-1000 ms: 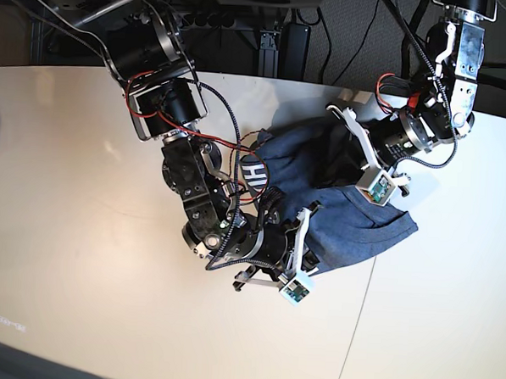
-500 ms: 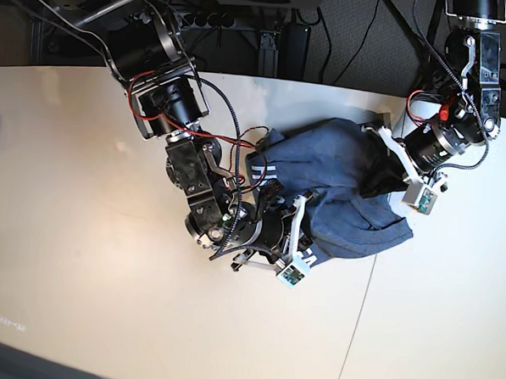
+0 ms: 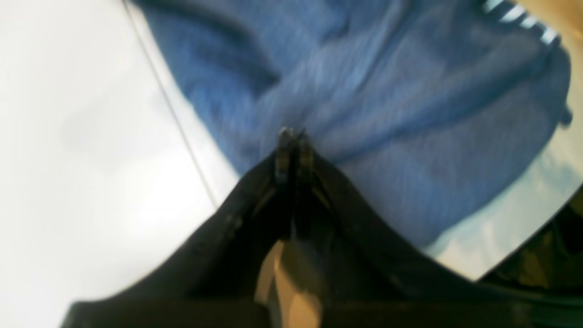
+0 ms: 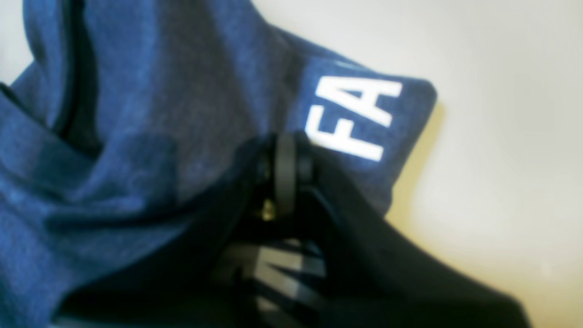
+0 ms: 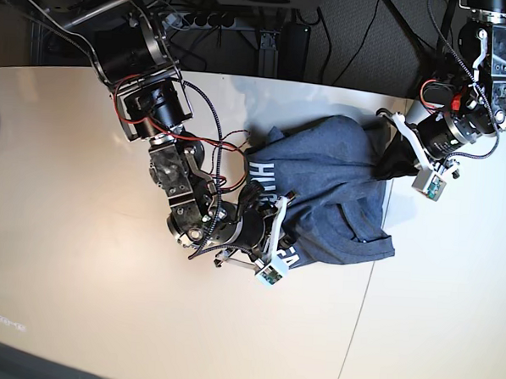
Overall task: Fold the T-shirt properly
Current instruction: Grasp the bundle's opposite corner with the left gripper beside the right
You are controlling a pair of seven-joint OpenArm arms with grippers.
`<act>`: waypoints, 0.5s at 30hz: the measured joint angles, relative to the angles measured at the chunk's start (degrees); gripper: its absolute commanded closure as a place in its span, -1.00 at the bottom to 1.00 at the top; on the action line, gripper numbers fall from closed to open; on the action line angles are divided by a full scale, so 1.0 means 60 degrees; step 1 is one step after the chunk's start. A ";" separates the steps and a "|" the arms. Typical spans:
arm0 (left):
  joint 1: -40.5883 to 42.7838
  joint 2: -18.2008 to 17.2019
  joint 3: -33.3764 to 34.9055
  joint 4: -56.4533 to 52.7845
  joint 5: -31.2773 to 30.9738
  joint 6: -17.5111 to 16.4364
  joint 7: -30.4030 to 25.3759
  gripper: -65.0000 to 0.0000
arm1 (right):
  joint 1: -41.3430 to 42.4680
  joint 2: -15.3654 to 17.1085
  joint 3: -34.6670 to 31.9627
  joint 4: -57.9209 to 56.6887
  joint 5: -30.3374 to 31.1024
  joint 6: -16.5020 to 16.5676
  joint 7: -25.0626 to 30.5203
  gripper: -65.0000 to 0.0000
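On the desk (image 5: 81,231) we see the T-shirt (image 5: 329,193) lying crumpled near the middle, bunched between both arms, so we judge the folding barely begun: it needs spreading flat before any fold. Our left claw (image 3: 291,136) is clenched on a pinch of cloth at one edge; our right claw (image 4: 284,159) is clenched on fabric beside the print. We read white letters "FA" (image 4: 355,116).

T-shirt (image 5: 329,193) pulled wider, left arm (image 5: 447,132) drawn outward, lettering (image 5: 262,175) more exposed
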 measured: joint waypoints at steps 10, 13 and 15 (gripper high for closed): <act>0.0113 -0.0080 -0.0160 0.0000 0.0007 0.0004 -0.0233 1.00 | -0.0193 0.0357 0.0011 0.0047 0.1075 0.0004 -0.0470 1.00; 0.0087 -0.0076 -0.0364 0.0000 -0.0015 0.0004 -0.0233 1.00 | -0.0350 0.0379 0.0029 0.0106 0.1402 0.0000 -0.0499 1.00; 0.0091 -0.0073 -0.0707 0.0000 -0.0401 0.0025 -0.0186 1.00 | -0.0393 0.0386 0.0029 0.0186 0.1574 0.0004 -0.0503 1.00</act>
